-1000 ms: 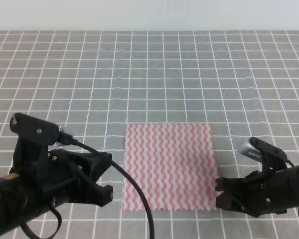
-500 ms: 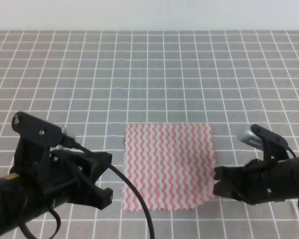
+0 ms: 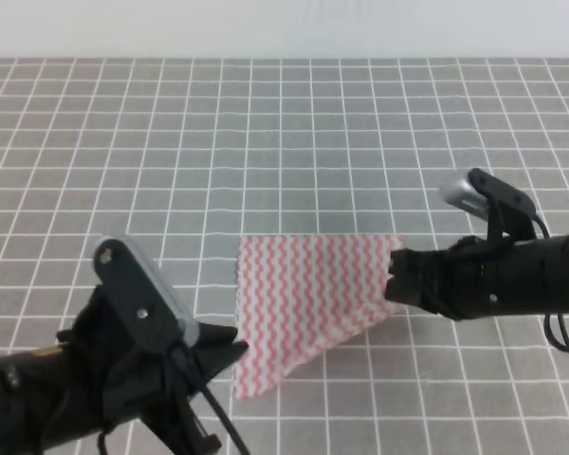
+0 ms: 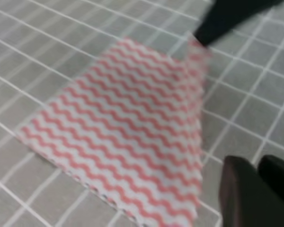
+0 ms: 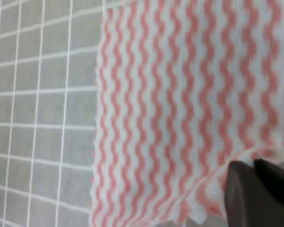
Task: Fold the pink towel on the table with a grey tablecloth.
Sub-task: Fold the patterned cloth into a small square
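The pink towel (image 3: 299,294) lies on the table with a grey tablecloth (image 3: 284,142). Its near right corner is lifted and drawn back toward its far right corner, leaving a diagonal edge. My right gripper (image 3: 395,275) is shut on that lifted corner, a little above the table. In the right wrist view the dark fingers (image 5: 255,189) pinch the towel (image 5: 180,104) at its pinked edge. My left gripper (image 3: 218,389) is nearly shut and empty, just left of the towel's near left corner. In the left wrist view its fingers (image 4: 241,198) hang beside the towel (image 4: 128,123).
The grey gridded cloth stretches far behind and to both sides of the towel. A pale wall (image 3: 284,28) bounds the back edge. The left arm with its cable (image 3: 95,379) fills the near left corner, and the right arm (image 3: 531,280) comes in from the right.
My right gripper has closed on the towel's near right corner and lifted it back toward the far right corner. My left arm has turned and shifted toward the near left corner.
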You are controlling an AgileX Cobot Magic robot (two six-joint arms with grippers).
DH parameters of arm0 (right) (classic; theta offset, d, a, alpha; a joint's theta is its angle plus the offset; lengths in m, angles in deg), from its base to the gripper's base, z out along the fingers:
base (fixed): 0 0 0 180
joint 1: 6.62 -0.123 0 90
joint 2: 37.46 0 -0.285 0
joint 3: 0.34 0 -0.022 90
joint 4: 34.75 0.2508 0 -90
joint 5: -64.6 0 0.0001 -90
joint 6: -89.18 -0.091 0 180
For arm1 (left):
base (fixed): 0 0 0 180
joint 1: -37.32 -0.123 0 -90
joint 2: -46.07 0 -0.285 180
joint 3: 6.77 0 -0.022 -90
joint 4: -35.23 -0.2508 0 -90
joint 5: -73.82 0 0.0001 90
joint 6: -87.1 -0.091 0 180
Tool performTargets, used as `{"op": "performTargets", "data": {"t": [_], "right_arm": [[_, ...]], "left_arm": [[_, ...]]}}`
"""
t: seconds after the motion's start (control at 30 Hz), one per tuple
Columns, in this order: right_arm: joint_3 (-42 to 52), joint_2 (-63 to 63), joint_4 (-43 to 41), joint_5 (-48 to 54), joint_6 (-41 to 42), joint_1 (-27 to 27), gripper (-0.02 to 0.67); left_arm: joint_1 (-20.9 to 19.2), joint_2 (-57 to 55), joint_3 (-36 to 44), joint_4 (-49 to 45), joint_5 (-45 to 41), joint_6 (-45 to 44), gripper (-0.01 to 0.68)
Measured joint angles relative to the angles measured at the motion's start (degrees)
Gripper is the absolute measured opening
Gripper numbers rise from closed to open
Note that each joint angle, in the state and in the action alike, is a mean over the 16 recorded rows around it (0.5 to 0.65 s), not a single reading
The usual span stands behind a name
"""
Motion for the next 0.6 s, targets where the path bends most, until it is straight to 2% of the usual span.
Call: {"op": "performTargets", "data": {"t": [0.23,0.37,0.6], "right_arm": [[-2.8,1.7,0.3,-0.3,0.0,0.0,-0.011],[-3.6,2.5,0.6,-0.5,0.0,0.0,-0.011],[-4.4,3.0,1.3,-1.0,0.1,0.0,-0.011]], "left_arm": [[0.3,-5.3,-0.6,0.3,-2.2,-6.3,0.354],[0.6,-8.8,-1.3,0.4,-2.4,-9.9,0.446],[1.0,-13.9,-2.9,0.4,-2.7,-15.9,0.475]]}}
